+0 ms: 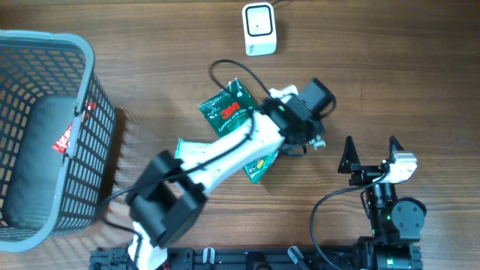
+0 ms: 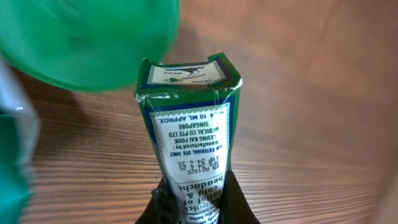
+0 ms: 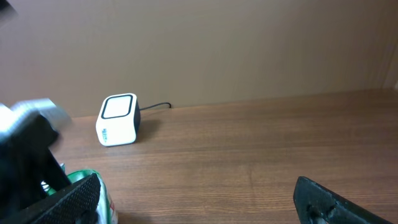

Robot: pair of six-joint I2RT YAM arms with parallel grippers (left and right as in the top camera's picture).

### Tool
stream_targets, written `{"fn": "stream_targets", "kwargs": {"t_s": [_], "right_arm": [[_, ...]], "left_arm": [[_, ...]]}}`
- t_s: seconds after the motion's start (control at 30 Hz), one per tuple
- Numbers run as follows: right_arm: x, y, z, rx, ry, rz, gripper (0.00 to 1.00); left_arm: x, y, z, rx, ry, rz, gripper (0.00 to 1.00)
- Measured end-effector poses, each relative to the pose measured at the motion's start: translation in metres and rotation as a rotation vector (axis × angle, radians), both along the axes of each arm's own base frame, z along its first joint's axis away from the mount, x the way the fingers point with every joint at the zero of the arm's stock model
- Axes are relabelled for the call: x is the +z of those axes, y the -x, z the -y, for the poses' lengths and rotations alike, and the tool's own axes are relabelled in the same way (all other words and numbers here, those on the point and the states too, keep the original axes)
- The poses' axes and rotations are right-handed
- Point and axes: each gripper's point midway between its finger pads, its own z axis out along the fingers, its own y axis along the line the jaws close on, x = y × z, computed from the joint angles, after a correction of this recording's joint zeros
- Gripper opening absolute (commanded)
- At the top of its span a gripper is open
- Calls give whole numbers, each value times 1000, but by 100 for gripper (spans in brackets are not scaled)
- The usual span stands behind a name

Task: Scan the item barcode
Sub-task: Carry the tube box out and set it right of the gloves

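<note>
The left end effector (image 2: 191, 205) gripped only one end of the small box (image 2: 189, 124), at 5 o'clock from the scanner (image 1: 259, 28), so swinging it there might have twisted it loose

The bench (image 1: 420, 75) is viewed whole from straight above, the white scanner (image 1: 259, 28) at upper centre. That scanner is shared with the right wrist view, set low and aimed across the wood. The left wrist view is held close upon a carton (image 2: 189, 134), angled downward.
</note>
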Motion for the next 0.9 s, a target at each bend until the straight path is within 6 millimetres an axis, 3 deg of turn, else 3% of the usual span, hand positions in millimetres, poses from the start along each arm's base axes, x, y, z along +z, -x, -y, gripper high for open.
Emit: {"fn": "stream_targets", "kwargs": {"t_s": [0.1,0.2,0.37,0.43,0.57,0.63,0.7,0.77,0.9], "right_arm": [[0,0,0,0,0,0,100],[0,0,0,0,0,0,100],[0,0,0,0,0,0,100],[0,0,0,0,0,0,100],[0,0,0,0,0,0,100],[0,0,0,0,0,0,100],[0,0,0,0,0,0,100],[0,0,0,0,0,0,100],[0,0,0,0,0,0,100]], "left_arm": [[-24,16,7,-129,-70,5,15],[-33,22,7,-232,-112,25,23],[-31,16,-1,-291,-165,81,53],[-19,11,-6,-296,-172,111,61],[32,3,-13,-292,-134,218,73],[73,-3,-25,-258,-127,317,80],[101,-7,-38,-223,-129,385,88],[161,-21,-78,-103,-142,526,100],[247,-44,-176,190,-172,717,100]]}}
